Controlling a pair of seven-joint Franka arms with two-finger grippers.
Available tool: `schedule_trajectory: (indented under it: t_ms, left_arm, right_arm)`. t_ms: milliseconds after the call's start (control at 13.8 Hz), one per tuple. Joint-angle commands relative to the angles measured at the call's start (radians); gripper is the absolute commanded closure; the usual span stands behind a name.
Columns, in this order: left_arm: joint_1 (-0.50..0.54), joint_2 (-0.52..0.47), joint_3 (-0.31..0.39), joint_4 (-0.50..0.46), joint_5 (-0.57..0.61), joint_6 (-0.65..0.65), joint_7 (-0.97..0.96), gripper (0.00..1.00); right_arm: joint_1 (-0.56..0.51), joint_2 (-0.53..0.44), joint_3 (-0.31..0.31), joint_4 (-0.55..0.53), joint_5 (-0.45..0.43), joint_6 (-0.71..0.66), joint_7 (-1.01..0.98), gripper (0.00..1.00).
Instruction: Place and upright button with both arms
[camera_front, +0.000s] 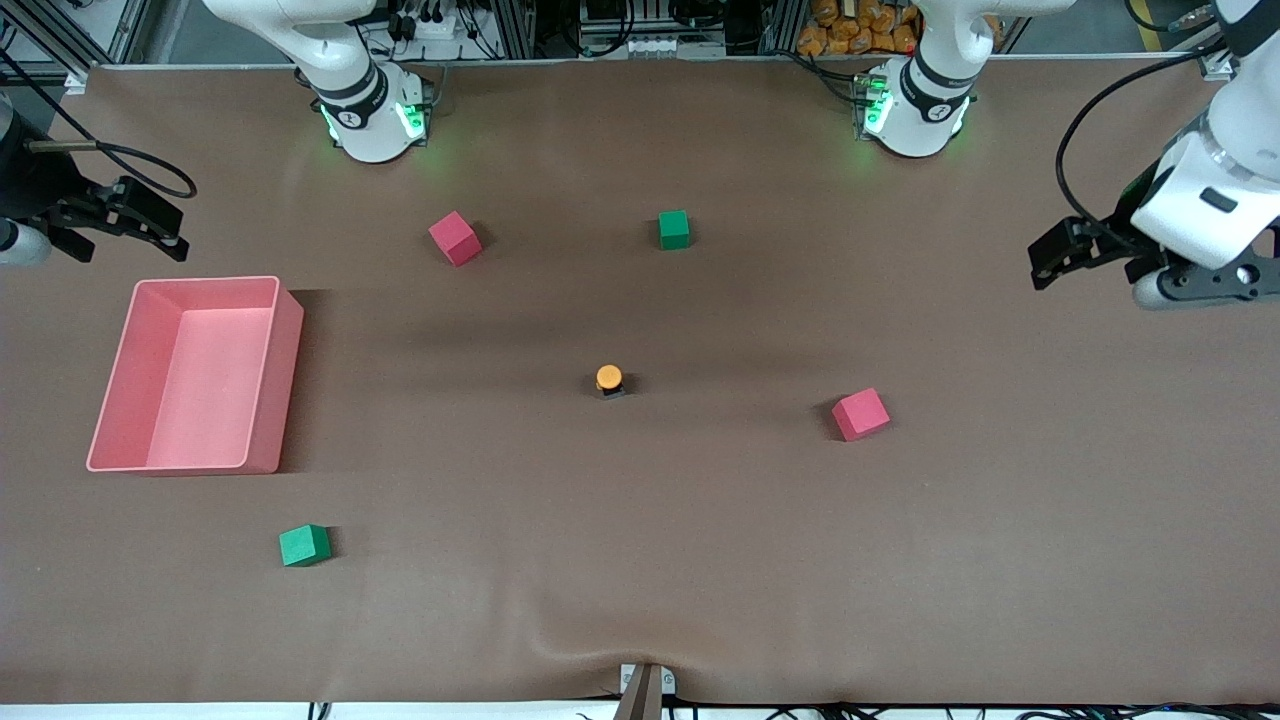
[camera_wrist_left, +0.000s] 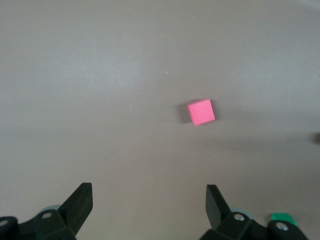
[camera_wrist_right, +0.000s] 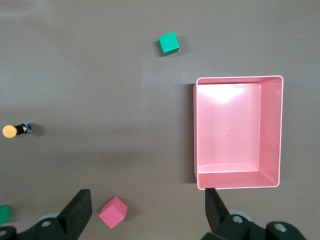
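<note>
The button (camera_front: 609, 380) stands in the middle of the brown table, its orange cap above its short black body. It also shows in the right wrist view (camera_wrist_right: 15, 130), away from that gripper. My left gripper (camera_front: 1050, 262) hangs open and empty over the left arm's end of the table; in the left wrist view (camera_wrist_left: 149, 192) its fingers are wide apart over bare table. My right gripper (camera_front: 160, 228) hangs open and empty over the right arm's end, above the table beside the pink bin; its own view (camera_wrist_right: 147, 197) shows nothing between its fingers.
A pink bin (camera_front: 280, 390) sits at the right arm's end. Two pink cubes (camera_front: 455, 238) (camera_front: 860, 414) and two green cubes (camera_front: 674, 229) (camera_front: 304, 545) lie scattered around the button. The left wrist view shows a pink cube (camera_wrist_left: 201, 111).
</note>
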Motion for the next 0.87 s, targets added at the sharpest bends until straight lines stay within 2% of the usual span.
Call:
schedule_trajectory:
  t_ms: [0,290,798]
  left_arm:
    - [0.042,-0.079,-0.006,-0.083,-0.036,0.009,0.043,0.0]
    - [0.049,-0.162,-0.002,-0.147,-0.036,0.009,0.043,0.0]
    - [0.027,-0.157,0.005,-0.1,-0.025,-0.027,0.042,0.0]
  right_arm:
    - [-0.024,0.007,0.014,0.017,-0.003,-0.013,-0.019,0.0]
    - [-0.025,0.007,0.014,0.017,-0.003,-0.013,-0.019,0.0]
    - [-0.027,0.007,0.014,0.017,-0.003,-0.011,-0.019,0.0]
